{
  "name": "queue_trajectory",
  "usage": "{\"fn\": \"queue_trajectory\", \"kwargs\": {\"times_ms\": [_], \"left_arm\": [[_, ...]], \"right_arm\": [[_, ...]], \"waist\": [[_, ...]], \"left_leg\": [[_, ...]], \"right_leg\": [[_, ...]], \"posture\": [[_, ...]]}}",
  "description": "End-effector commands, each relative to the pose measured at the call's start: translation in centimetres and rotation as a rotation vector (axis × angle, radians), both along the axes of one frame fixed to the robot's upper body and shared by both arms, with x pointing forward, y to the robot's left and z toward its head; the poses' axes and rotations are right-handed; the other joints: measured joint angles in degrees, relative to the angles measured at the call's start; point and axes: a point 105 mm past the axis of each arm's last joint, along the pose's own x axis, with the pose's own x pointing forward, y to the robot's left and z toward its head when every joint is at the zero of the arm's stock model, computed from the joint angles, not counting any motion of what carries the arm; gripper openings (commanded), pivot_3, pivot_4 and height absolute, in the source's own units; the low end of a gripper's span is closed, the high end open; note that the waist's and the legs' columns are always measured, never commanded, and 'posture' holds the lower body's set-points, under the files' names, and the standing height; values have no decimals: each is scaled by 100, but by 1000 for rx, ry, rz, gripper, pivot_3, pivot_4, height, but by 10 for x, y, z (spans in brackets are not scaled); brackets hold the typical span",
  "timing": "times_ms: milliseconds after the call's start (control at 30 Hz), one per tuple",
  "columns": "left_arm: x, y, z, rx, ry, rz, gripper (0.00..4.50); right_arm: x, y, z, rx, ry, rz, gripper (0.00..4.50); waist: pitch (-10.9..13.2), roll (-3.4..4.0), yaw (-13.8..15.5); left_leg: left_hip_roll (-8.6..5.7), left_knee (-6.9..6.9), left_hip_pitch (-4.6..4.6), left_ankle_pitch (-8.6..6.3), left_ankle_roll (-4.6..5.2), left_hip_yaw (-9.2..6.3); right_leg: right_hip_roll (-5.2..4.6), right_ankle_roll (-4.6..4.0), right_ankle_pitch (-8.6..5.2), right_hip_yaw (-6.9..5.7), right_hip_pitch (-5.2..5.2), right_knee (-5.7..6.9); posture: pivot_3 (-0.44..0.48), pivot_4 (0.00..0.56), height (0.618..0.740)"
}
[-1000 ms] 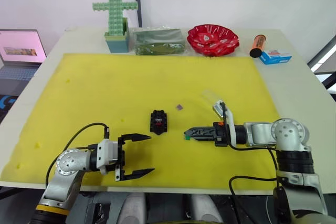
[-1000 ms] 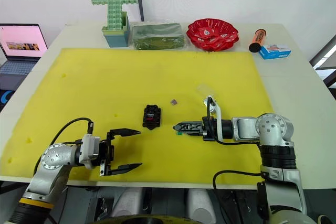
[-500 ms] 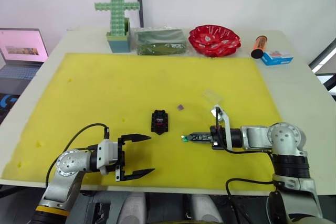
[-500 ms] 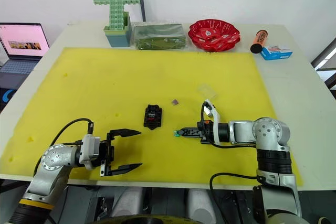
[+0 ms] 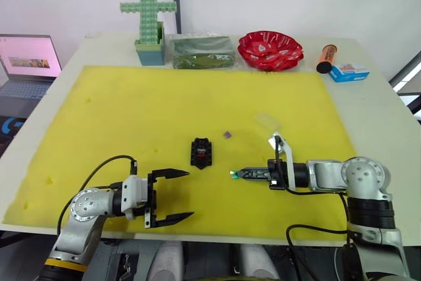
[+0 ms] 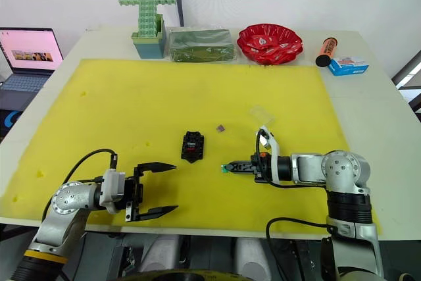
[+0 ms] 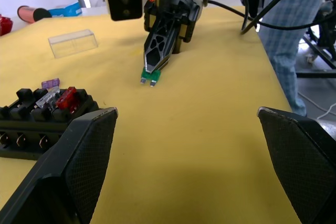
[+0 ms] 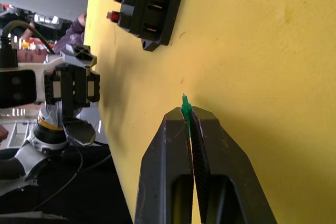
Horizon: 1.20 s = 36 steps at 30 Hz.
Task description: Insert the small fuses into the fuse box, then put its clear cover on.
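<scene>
Right claw [image 5: 237, 174] pinched on green fuse [image 7: 149, 76], centre frame, just right of fuse box [image 5: 200, 152]. Left claw [image 5: 172, 195] wide, empty, lower left. Bare yellow mat [image 5: 131, 116] between.

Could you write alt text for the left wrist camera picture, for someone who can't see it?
The right pincer pinches a green fuse just above a yellow mat. A black fuse box already holds a red fuse, with a clear cover lying beyond.

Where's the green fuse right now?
The green fuse is pinched at the tip of the right gripper, low over the yellow mat, right of the fuse box.
</scene>
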Motion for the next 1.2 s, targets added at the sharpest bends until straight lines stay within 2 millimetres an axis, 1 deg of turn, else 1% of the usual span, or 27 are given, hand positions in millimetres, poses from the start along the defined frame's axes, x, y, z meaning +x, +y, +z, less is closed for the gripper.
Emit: {"fn": "queue_trajectory", "kwargs": {"times_ms": [33, 367, 533, 667, 800, 900, 967, 1067, 1133, 1200], "left_arm": [[-2, -4, 1, -10, -11, -21, 4500], [-5, -5, 1, -13, -11, -21, 4500], [-6, -6, 2, -17, -16, -11, 4500], [-8, -7, 3, -22, -18, 5, 4500], [-12, -8, 2, -25, -9, 16, 4500], [-15, -11, 2, -30, -5, 17, 4500], [-16, -14, 3, -36, -2, 14, 4500], [-17, -15, 3, -37, 3, 2, 4500], [-16, -16, 4, -37, 3, -8, 4500], [-14, -17, 5, -37, 0, -13, 4500]], "right_arm": [[-1, -7, 3, -25, -1, 7, 18], [-5, -14, 11, -69, -1, 85, 18], [11, -20, 18, -34, -28, -6, 18], [11, -24, 22, 25, -77, -119, 18], [1, -30, 22, 31, -138, -259, 18], [1, -36, 21, 64, -159, -459, 18], [-11, -35, 20, 73, -144, -534, 18], [-28, -25, 22, 93, -83, -549, 18], [-33, -22, 24, 93, -45, -557, 18], [-34, -21, 25, 89, -31, -568, 18]], "waist": [[0, 1, 0], [4, 5, -2], [4, 6, -20], [4, 6, -3], [5, 8, -13], [6, 10, -16], [8, 14, -7], [15, 26, -29], [19, 31, -64], [19, 31, -71]], "left_leg": [[-1, 0, -1, 0, 0, 0], [-6, -1, -4, 0, 0, -1], [-3, -3, -4, 0, 1, 0], [-2, -6, -5, -1, 1, 1], [0, -9, -7, -2, 3, 0], [3, -8, -7, -2, 3, -3], [4, -8, -7, -3, 3, -7], [3, -13, -12, -5, 7, -12], [3, -11, -12, -7, 11, -8], [5, -9, -7, -7, 11, -3]], "right_leg": [[-1, 0, 0, 0, 0, -2], [-10, 0, 1, 1, 0, -13], [-7, 0, 1, 1, -3, -13], [-4, -1, 1, 0, -3, -14], [-3, 0, 2, 1, -4, -14], [-3, 0, 2, 1, -4, -13], [-3, 0, 1, 1, -4, -14], [-6, 0, 1, 1, -3, -26], [-8, 0, 1, 7, -3, -28], [-6, -1, 2, 16, -3, -27]], "posture": [[0, 150, 740], [0, 150, 740], [0, 150, 740], [0, 150, 740], [0, 150, 740], [0, 150, 740], [0, 150, 740], [0, 150, 740], [0, 150, 740], [0, 150, 740]]}}
